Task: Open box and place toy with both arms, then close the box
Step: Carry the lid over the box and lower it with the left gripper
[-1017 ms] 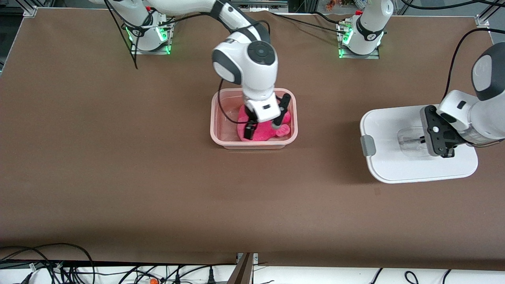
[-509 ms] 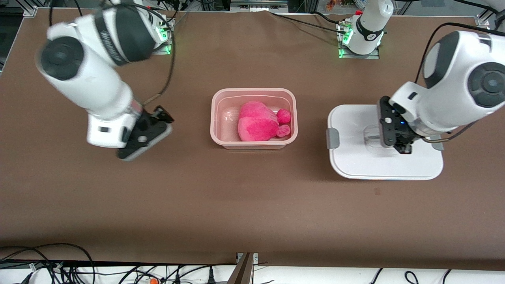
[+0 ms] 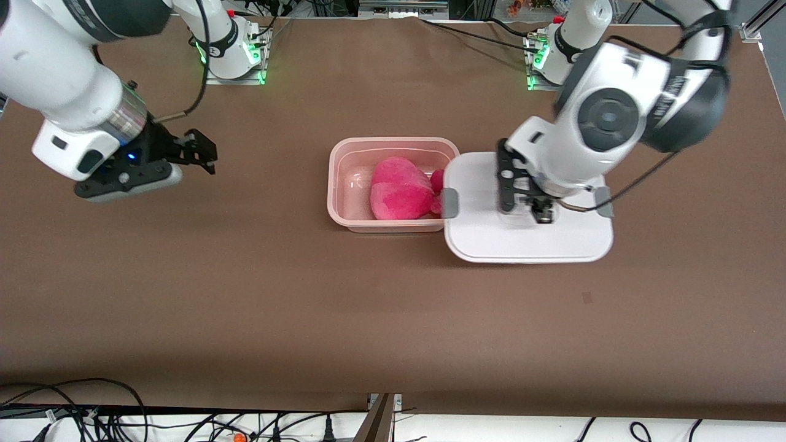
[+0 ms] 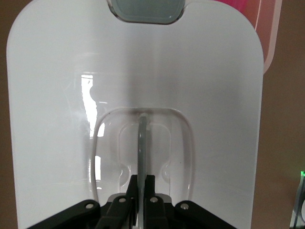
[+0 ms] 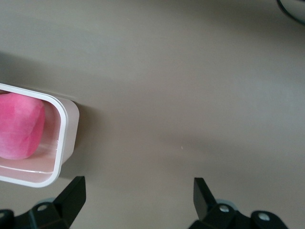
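Observation:
The pinkish translucent box point(image 3: 344, 184) stands open at the table's middle with the bright pink toy point(image 3: 399, 196) lying in it. My left gripper point(image 3: 540, 212) is shut on the clear handle point(image 4: 141, 138) of the white lid point(image 3: 491, 236) and holds it in the air beside the box, its grey clip point(image 3: 449, 203) overlapping the box's end toward the left arm. My right gripper point(image 3: 199, 153) is open and empty over bare table toward the right arm's end. The right wrist view shows a box corner point(image 5: 66, 129) and the toy point(image 5: 19, 126).
Arm bases stand at the table's back edge point(image 3: 233, 55), point(image 3: 559, 61). Cables lie along the front edge point(image 3: 92, 411). The brown table point(image 3: 368, 319) lies between the box and the front edge.
My left gripper has carried the lid from the left arm's end of the table toward the box. My right gripper has left the toy in the box and withdrawn toward the right arm's end.

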`<state>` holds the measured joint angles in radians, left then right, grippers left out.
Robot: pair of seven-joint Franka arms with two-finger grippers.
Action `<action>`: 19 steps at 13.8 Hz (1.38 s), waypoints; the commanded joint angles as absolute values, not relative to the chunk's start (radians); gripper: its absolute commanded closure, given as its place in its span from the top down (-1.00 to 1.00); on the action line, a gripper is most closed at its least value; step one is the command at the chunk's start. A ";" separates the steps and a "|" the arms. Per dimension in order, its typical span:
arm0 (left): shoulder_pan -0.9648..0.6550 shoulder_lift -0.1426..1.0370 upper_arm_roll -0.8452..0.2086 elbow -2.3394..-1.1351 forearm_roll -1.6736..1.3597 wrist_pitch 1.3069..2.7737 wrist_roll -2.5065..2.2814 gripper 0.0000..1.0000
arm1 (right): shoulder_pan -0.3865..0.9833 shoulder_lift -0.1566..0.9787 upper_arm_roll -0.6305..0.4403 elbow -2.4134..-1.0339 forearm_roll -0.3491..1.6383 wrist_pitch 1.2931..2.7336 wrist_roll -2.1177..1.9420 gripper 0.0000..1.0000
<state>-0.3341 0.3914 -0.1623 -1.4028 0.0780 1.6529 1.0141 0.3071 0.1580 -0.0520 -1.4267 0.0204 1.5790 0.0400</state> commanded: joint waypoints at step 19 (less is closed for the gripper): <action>-0.693 0.621 -0.149 -1.364 0.064 1.907 0.635 -1.00 | 0.221 0.086 -0.057 -1.499 -0.012 1.559 0.043 1.00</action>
